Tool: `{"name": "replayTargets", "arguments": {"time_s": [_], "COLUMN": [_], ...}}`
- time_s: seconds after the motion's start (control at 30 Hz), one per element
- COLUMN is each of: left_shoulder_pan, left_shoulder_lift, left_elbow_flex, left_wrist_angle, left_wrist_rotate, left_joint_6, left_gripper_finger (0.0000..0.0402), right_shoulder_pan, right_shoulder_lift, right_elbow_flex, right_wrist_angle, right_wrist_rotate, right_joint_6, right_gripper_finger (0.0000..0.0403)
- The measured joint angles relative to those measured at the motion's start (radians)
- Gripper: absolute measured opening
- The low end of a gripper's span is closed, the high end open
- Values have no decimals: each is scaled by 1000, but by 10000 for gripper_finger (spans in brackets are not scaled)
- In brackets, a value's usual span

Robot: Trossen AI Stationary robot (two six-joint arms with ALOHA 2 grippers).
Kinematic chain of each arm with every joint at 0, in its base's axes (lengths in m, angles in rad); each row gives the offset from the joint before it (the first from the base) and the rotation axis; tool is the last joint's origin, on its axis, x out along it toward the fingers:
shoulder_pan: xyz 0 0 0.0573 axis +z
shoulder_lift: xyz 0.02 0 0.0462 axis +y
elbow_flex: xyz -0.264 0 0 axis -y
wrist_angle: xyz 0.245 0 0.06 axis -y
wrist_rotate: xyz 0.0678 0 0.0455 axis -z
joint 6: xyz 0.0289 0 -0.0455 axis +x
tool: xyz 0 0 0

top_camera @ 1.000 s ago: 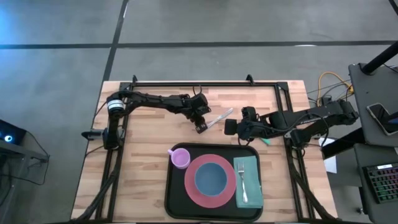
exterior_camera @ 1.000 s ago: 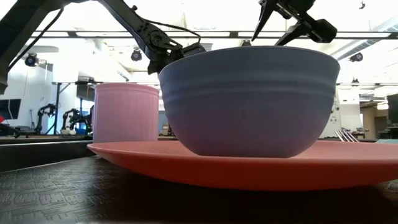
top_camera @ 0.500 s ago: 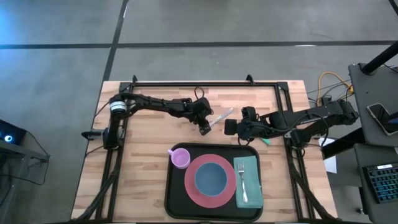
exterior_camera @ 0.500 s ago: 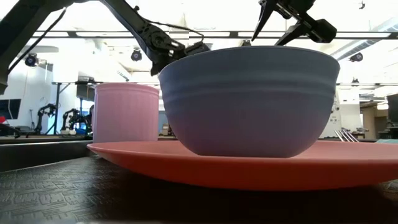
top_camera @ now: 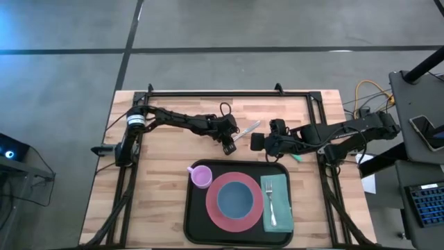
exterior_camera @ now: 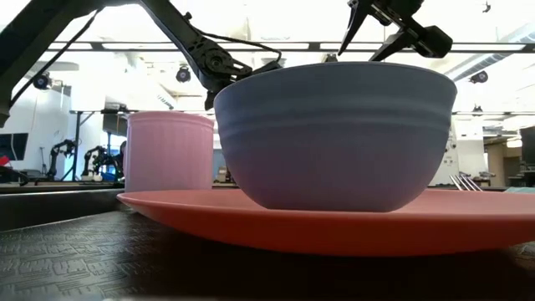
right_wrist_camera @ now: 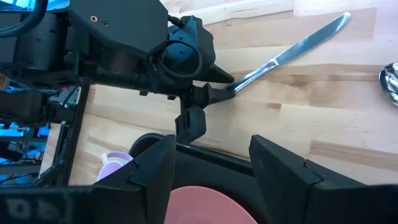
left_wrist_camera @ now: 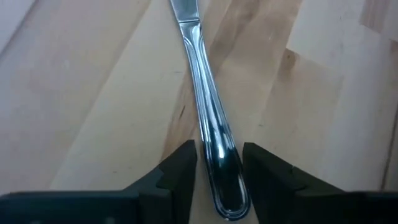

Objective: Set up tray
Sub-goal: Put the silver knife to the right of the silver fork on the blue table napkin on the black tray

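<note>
A silver knife (top_camera: 248, 129) lies flat on the wooden table, just beyond the far rim of the black tray (top_camera: 195, 222). The tray carries a pink plate (top_camera: 215, 208) with a blue bowl (top_camera: 236, 198), a lilac cup (top_camera: 201, 176), and a teal napkin (top_camera: 277, 212) with a fork (top_camera: 270, 201). My left gripper (top_camera: 229, 136) points down at the knife's handle end and is closing on it. My right gripper (top_camera: 257, 142) is open, hovering over the tray's far rim to the right of the knife. My left gripper has the knife's handle near its free end (left_wrist_camera: 219, 146) between its two fingers (left_wrist_camera: 180, 171). It comes from above, with a finger on each long side of the handle. The knife lies flat on the table, its blade (right_wrist_camera: 323, 31) pointing away from the gripper.
A spoon bowl (right_wrist_camera: 390, 81) shows on the table at the edge of the right wrist view. The right arm (top_camera: 333, 132) reaches in from the right, close to the knife. A black frame rail (top_camera: 229, 94) runs along the table's far edge. Bare wood lies left of the tray.
My left gripper has moved down onto the knife's handle end. The knife and my right arm have kept still.
</note>
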Motion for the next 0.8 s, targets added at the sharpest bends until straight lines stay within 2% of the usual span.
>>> {"name": "replayTargets", "arguments": {"time_s": [0.2,0.47,0.8], "left_shoulder_pan": [-11,-70,-85], "left_shoulder_lift": [3,3,3], "left_elbow_flex": [-10,-86,-96], "left_wrist_angle": [61,106,102], "left_wrist_rotate": [-64,-241,-261], "left_joint_6": [26,30,32], "left_gripper_finger": [63,63,51], "right_shoulder_pan": [-1,-1,-2], "right_shoulder_lift": [0,0,0], "right_elbow_flex": [0,-7,-9], "right_wrist_angle": [-10,-25,-23], "right_wrist_rotate": [7,9,2], "right_joint_6": [-6,-1,32], "right_gripper_finger": [194,194,194]}}
